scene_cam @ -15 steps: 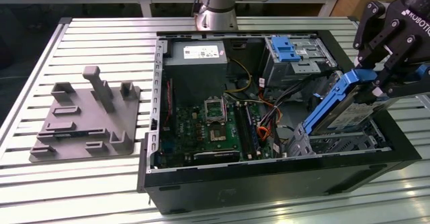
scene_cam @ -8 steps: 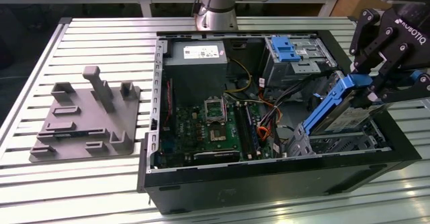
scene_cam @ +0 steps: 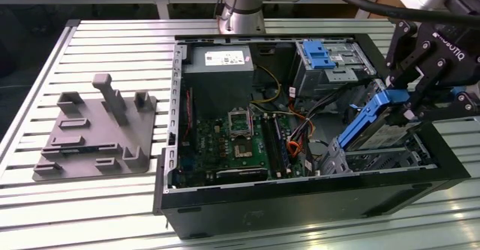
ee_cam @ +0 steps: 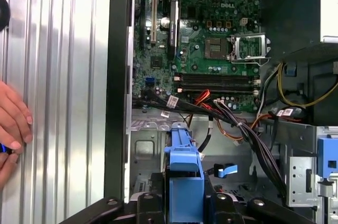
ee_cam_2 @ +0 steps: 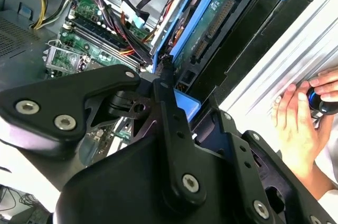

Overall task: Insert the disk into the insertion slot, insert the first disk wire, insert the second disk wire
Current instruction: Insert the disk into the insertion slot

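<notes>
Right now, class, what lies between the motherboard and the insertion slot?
Black and orange cables cross between the motherboard and insertion slot, in the first wrist view.

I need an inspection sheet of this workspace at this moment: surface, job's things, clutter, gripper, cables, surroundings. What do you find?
Surface: slatted metal table, carrying an open computer case.
Job's things: the disk tilted, its lower end over the insertion slot, not seated.
Clutter: grey fixture plate on the exterior view's left of the case.
Gripper: gripper shut on the disk's upper end.
Cables: wire bundle lying inside the case, beside the slot.
Surroundings: a person's hand on the table beside the case.
</notes>
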Controlling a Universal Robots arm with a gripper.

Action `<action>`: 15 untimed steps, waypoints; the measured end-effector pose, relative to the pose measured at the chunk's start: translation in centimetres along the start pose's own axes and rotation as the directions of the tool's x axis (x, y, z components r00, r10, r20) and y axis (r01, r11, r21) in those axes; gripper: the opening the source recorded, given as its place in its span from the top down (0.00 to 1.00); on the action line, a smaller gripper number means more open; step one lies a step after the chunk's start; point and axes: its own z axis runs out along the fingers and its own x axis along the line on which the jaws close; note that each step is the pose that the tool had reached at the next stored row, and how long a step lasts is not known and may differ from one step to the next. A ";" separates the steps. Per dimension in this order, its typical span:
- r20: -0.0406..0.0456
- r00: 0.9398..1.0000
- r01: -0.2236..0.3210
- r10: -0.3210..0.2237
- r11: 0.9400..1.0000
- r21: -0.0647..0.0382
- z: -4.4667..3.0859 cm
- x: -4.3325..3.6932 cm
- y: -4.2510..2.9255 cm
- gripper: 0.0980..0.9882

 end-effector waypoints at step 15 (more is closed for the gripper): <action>0.000 1.000 0.000 0.000 1.000 0.000 1.15 0.08 -0.05 0.55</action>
